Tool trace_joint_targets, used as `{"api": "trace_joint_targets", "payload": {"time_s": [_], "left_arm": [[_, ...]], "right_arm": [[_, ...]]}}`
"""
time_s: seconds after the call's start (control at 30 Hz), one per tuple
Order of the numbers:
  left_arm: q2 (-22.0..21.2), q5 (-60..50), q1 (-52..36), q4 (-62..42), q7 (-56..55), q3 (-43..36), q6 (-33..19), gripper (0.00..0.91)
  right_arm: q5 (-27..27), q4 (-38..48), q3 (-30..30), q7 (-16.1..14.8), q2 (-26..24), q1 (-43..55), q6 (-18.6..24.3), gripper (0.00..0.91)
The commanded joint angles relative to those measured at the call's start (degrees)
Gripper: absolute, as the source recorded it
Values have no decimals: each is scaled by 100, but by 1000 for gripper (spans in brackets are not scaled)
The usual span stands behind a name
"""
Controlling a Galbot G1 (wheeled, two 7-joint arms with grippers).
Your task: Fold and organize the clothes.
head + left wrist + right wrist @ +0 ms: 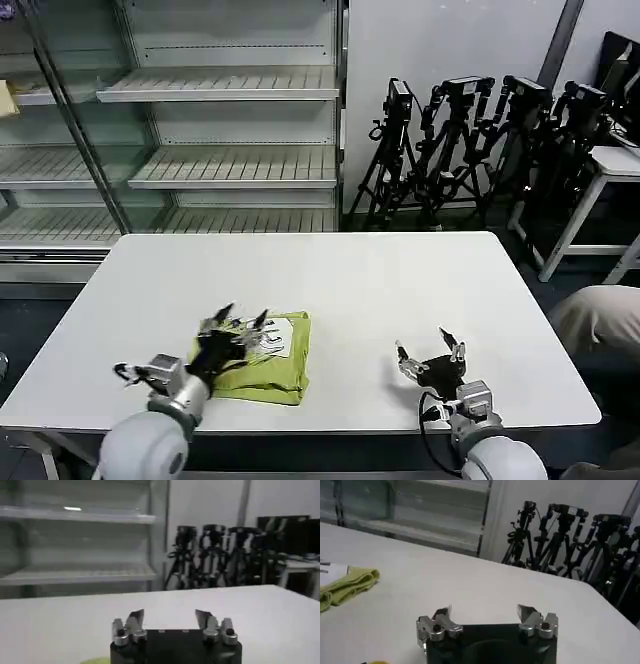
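The clothes [270, 368], a lime-green T-shirt, lie folded into a small rectangle near the front left of the white table [340, 280], with a white label showing on top. My left gripper [243, 320] hovers open well above the folded shirt, holding nothing. In the left wrist view the left gripper [170, 615] has its jaws spread wide, and a sliver of the clothes [95, 660] shows beside its body. My right gripper [430, 346] stands open over bare table to the right of the shirt. The right wrist view shows the right gripper [485, 612] empty, with the clothes [347, 585] off to one side.
Empty metal shelves [220, 150] stand behind the table. Several black tripods [470, 150] lean against the back wall at right. A second white table [605, 175] stands at the far right, and a person's knee [595, 320] shows at the right edge.
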State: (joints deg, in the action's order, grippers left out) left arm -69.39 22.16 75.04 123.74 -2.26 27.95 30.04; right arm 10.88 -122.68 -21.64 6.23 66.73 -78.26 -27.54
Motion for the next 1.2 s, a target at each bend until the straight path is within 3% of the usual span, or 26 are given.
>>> {"api": "trace_joint_targets", "payload": {"time_s": [0.03,0.6,0.63,0.67,0.7,1.2], "left_arm": [[58,-86,665,-492,1,1211,120,907],[-214,408,354,-1083,71,722,298,907],[-222,432,366,-1061,119,697,299,373],[-226,441,401,-1026,154,656,298,171],[-232,432,405,-1011,151,639,298,30],[-286,314,385,-1085,174,605,278,10]], "right_arm": [[-9,-25,40,-6,-10,40,-9,907],[-81,-136,8,-2,-33,-73,-30,907],[-81,-140,6,-4,-34,-77,-31,907],[-80,-138,1,-4,-34,-76,-31,907],[-81,-136,-1,-4,-35,-72,-30,907],[-75,-101,40,-10,-45,-34,-21,907]]}}
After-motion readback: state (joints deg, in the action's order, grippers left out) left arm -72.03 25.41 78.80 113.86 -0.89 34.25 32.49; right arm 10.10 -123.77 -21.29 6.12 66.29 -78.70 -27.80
